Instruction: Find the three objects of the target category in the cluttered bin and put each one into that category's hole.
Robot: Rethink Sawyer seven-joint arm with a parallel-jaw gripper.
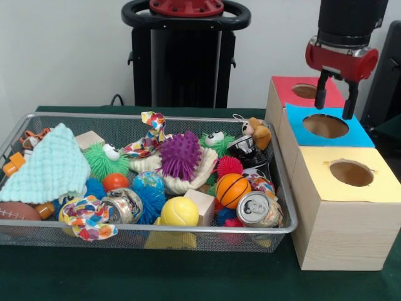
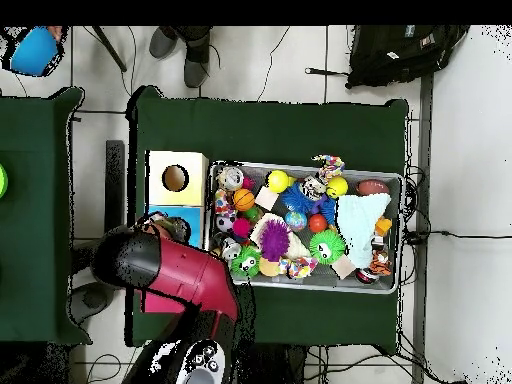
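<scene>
My gripper [image 1: 335,100] hangs open and empty just above the round hole [image 1: 325,126] of the blue-topped box [image 1: 363,135]. Left of the boxes, the wire bin [image 1: 75,115] is packed with toys: a yellow tennis ball [image 1: 180,211], a small basketball [image 1: 233,190], a globe ball [image 1: 148,183], two crushed cans [image 1: 257,209] [image 1: 124,207], a wooden cube [image 1: 202,205], a purple spiky ball [image 1: 180,154] and a mint cloth [image 1: 44,168]. In the overhead view the red arm [image 2: 185,280] covers the gripper beside the blue box [image 2: 190,216].
A red-topped box [image 1: 285,88] stands behind the blue one and a yellow-topped box [image 1: 338,232] in front, each with a round hole. The overhead view shows the yellow box [image 2: 177,178] left of the bin [image 2: 300,166], and a person's feet [image 2: 180,45] at the top.
</scene>
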